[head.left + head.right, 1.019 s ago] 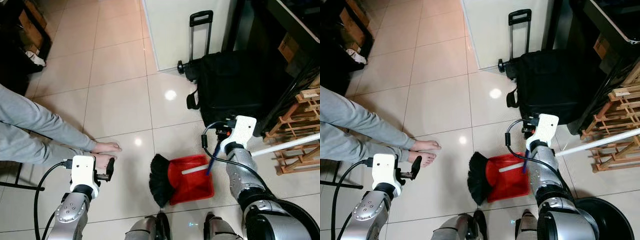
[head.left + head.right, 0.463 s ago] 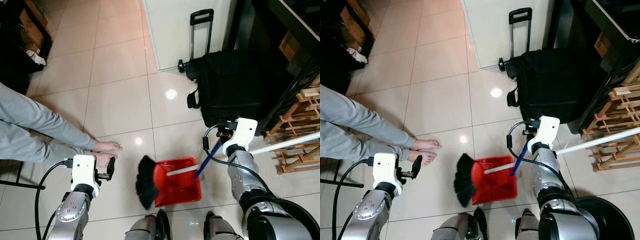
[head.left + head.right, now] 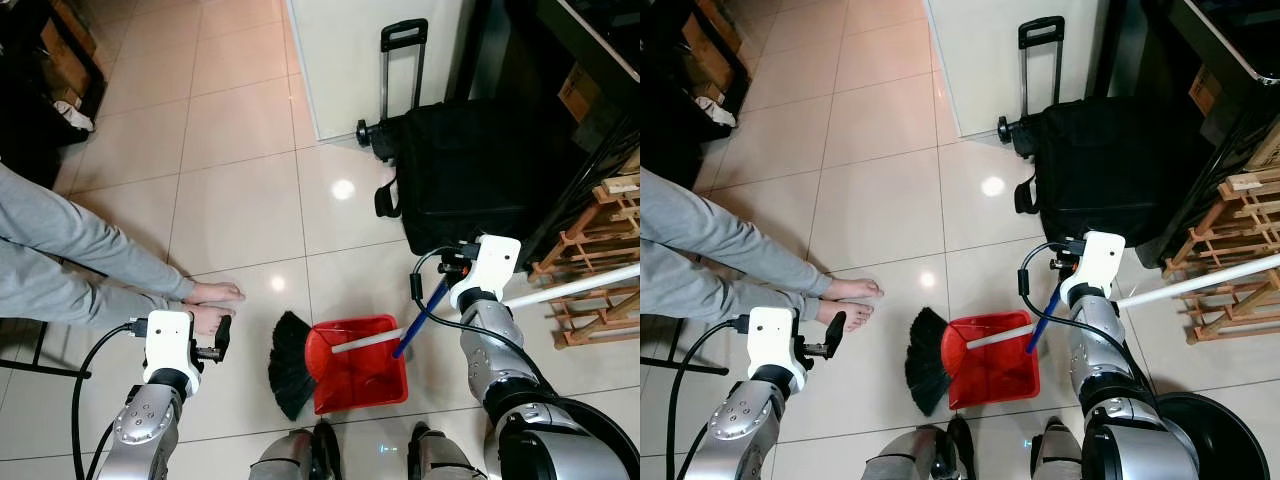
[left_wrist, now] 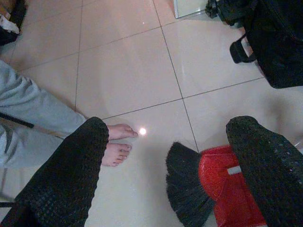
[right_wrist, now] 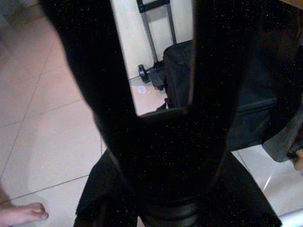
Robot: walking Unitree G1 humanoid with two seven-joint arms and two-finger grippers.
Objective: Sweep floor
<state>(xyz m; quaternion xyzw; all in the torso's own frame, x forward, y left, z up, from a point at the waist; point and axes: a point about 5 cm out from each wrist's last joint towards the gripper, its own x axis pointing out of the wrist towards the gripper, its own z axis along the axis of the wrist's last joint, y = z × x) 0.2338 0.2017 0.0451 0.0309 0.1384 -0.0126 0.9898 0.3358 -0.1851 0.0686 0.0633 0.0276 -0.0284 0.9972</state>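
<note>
Sweeping: a judgement only, but broom [image 3: 292, 362] and red dustpan [image 3: 362, 364] sit together on the tiled floor [image 3: 240, 200], so a collecting stroke looks to be in hand.
Landmark: the red dustpan, just ahead of the robot's feet.
Broom: black bristle head touching the dustpan's left edge; white shaft [image 3: 570, 287] crosses over the dustpan and runs off to its right.
Right gripper [image 3: 452, 271]: up and right of the dustpan, beside a blue handle [image 3: 421, 320] that slants down to the pan; whether it is clamped, I cannot tell.
Left gripper [image 4: 165, 170]: well left of the dustpan, fingers spread wide, holding nothing.
Person: bare feet [image 3: 212, 305] near the left gripper, left of the bristles.
Suitcase [image 3: 465, 165]: black, beyond the dustpan.
Handling: likely light; soft bristles splay under pressure, stiff smooth shaft may slip. Grip mid-shaft, firmly.
Risk: bristles swinging toward the feet.
</note>
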